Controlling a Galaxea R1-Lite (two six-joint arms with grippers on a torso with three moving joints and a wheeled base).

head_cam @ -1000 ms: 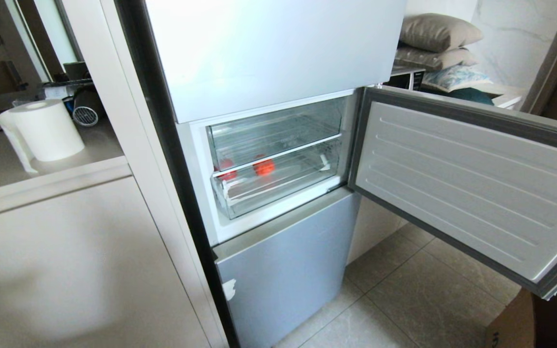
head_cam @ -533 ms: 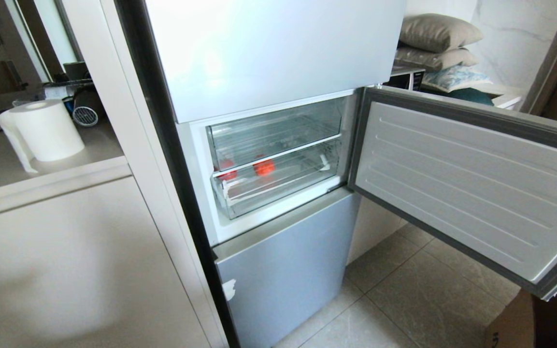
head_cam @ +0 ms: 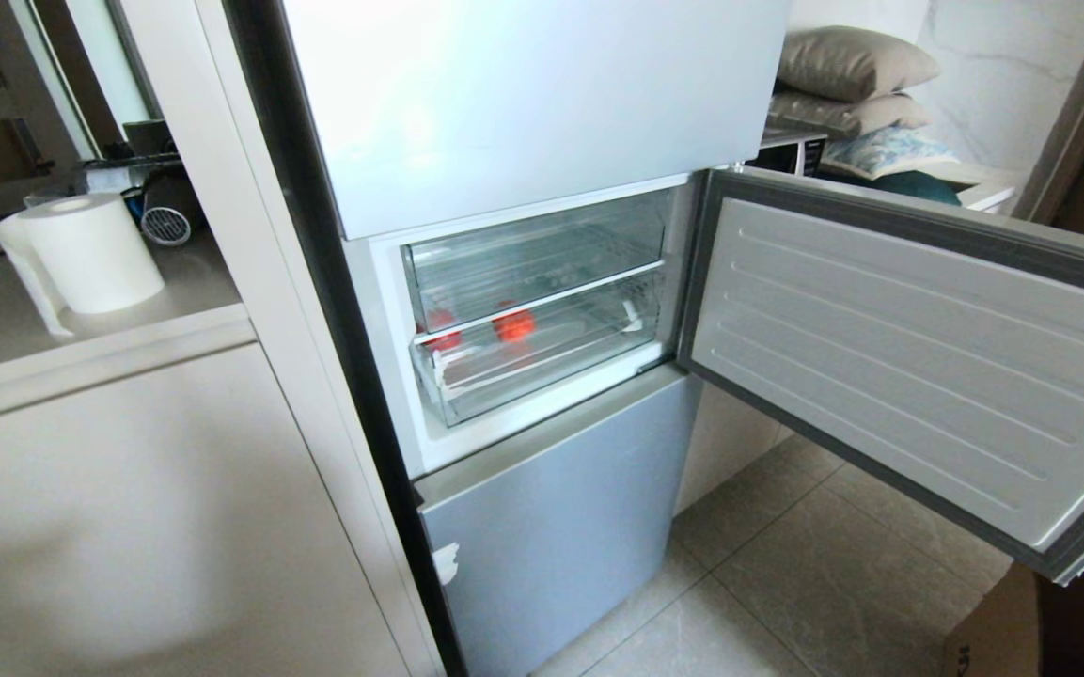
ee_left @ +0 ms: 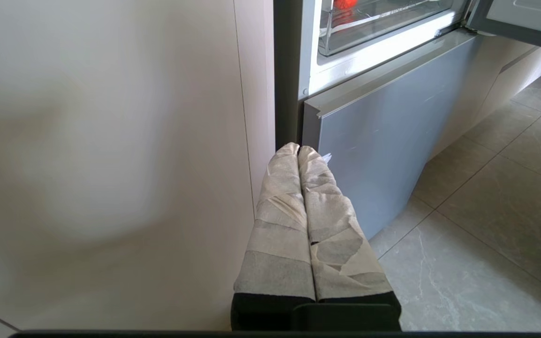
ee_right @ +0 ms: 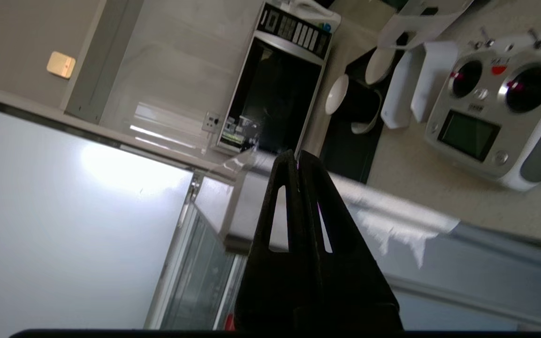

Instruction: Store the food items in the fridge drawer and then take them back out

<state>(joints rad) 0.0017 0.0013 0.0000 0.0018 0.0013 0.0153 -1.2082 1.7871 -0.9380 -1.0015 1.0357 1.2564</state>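
Nothing is shifting in the head view since a second ago: fridge (head_cam: 523,103), door and fruit are all sitting as they were.

Right gripper (ee_right: 297,157) is hanging clenched and empty, out of the head view, its black tips pointing past the top edge of the open door (ee_right: 392,211) toward a counter with a remote (ee_right: 500,108), probably working around the door to push it shut. Left gripper (ee_left: 298,149) is idling with its taped fingers (ee_left: 279,197) pressed together, grasping nothing, low beside the fridge's bottom front (ee_left: 373,141), parked out of the way. On the right of the head view, the door (head_cam: 918,367) is standing swung wide to the right, giving access. Lower drawer (head_cam: 542,362) is sitting pushed in, with a red fruit (head_cam: 513,324) showing through its clear wall and a second red patch (head_cam: 441,322) left of it that may be another, so storing looks done and retrieval is pending.
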